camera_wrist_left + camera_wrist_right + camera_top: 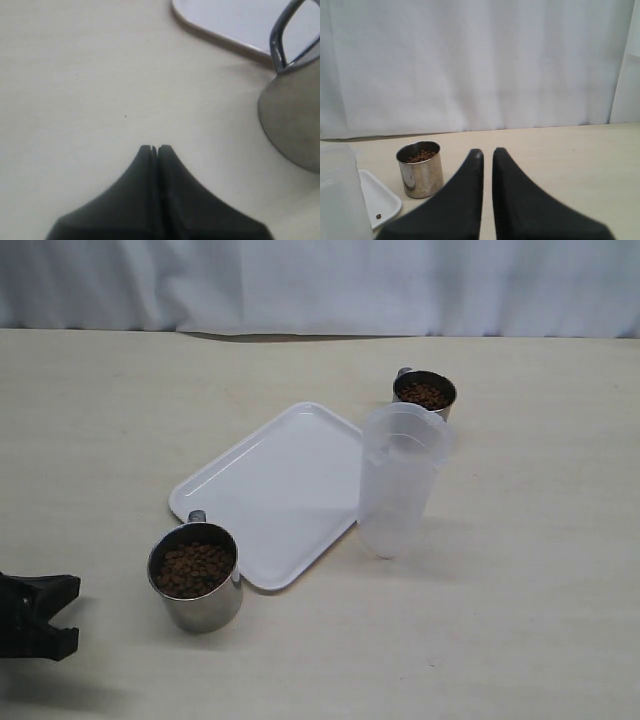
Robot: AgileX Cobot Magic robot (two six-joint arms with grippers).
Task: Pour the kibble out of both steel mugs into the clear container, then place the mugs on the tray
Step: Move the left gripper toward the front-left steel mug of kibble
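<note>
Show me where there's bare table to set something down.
Bare beige table lies right of the tall frosted plastic container and left of the flat white rectangular tray. It is crowded where the far shiny steel mug, container and tray corner sit close.

You see a plain white tray (270, 490) on a pale cream table (520, 590) that has no pattern beyond a few faint dark dots; the backdrop cloth (320, 280) behind is white with soft grey folds; both steel mugs are mirror-bright silver, the near mug (205, 612) and the far mug (421, 177) alike, each with grey reflections; the kibble (193, 568) in them is mottled mid-to-dark brown; your clear container (395, 490) is frosted, milky white and see-through; your left gripper (156, 148) and right gripper (486, 152) are matt black; one dark speck (378, 216) marks the tray's white in the right wrist view.
</note>
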